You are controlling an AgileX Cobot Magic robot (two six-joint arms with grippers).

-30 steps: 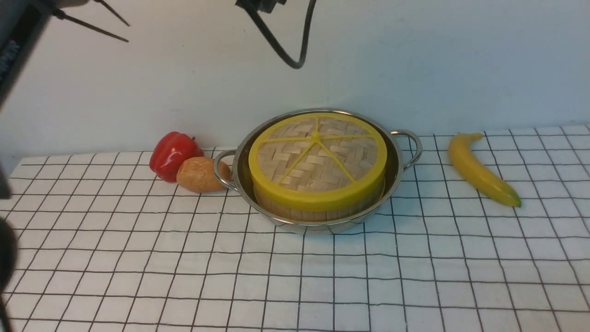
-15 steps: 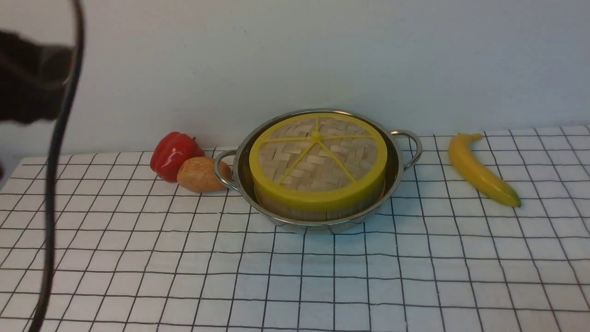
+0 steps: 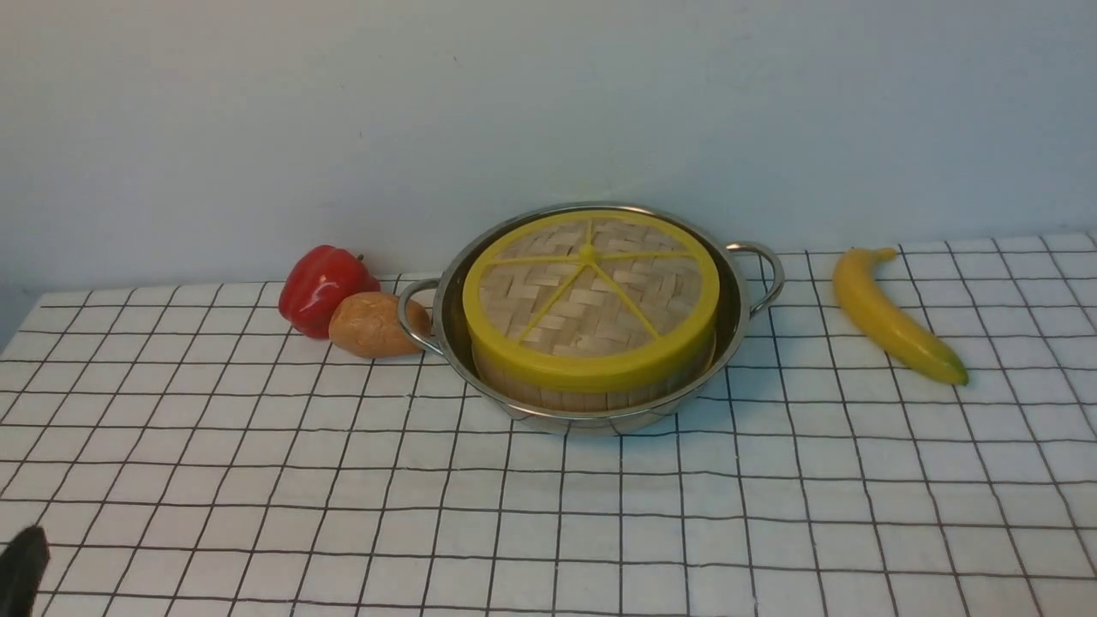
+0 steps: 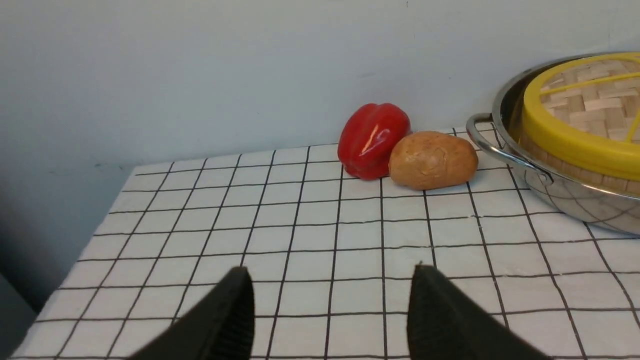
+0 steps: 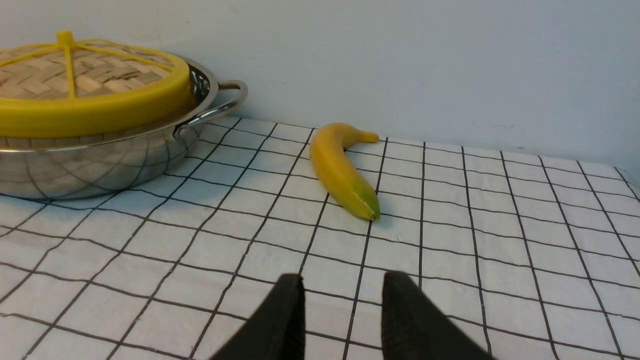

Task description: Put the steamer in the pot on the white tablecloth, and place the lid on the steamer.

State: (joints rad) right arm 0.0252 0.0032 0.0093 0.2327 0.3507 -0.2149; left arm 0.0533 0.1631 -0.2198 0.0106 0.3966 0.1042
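Lid [image 3: 590,300] sits on steamer [image 3: 591,390] inside pot [image 3: 737,291], well apart from both grippers; left gripper [image 4: 330,310] part open, right gripper [image 5: 342,312] part open, both empty; task looks complete, no move needed

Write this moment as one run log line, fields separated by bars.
lid: on steamer | steamer: in pot | left tool: open, empty | right tool: open, empty | task: looks done

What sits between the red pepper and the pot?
A brown potato, touching the pepper and lying against the pot's near handle. The front and left wrist views both show it.
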